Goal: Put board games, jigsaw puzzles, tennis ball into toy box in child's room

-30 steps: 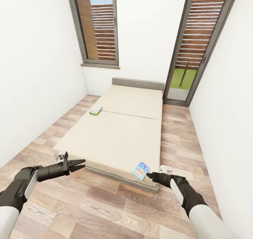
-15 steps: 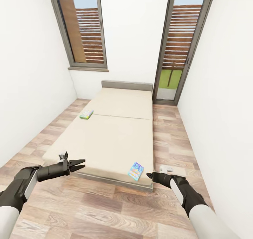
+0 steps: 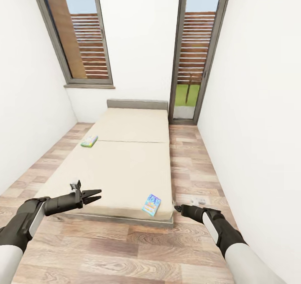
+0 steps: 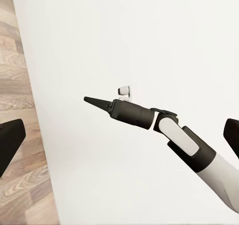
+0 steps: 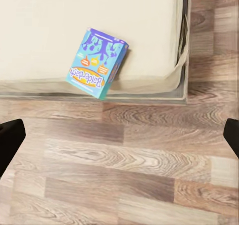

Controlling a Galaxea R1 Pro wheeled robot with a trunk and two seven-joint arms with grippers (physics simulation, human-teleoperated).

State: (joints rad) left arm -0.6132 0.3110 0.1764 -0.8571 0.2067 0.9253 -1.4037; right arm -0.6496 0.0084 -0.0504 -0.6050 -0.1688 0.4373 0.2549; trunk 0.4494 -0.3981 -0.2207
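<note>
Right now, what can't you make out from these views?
- Pale green board game, head view: too small to read its cover.
- Blue board game: right wrist view shows its cover, but the small print is too blurred to read.
- Right gripper, head view: seen side-on, so open or shut is unclear.
- Bed: its near left corner is hidden behind the left gripper in the head view.

The bed fills the middle of the room from 12 o'clock down to just ahead of both end effectors, its cream top bare except for a blue board game at the near 1 o'clock corner and a pale green one at the 11 o'clock edge. Plank floor lies open in front of the bed, with narrow strips running along its sides between the white walls.
</note>
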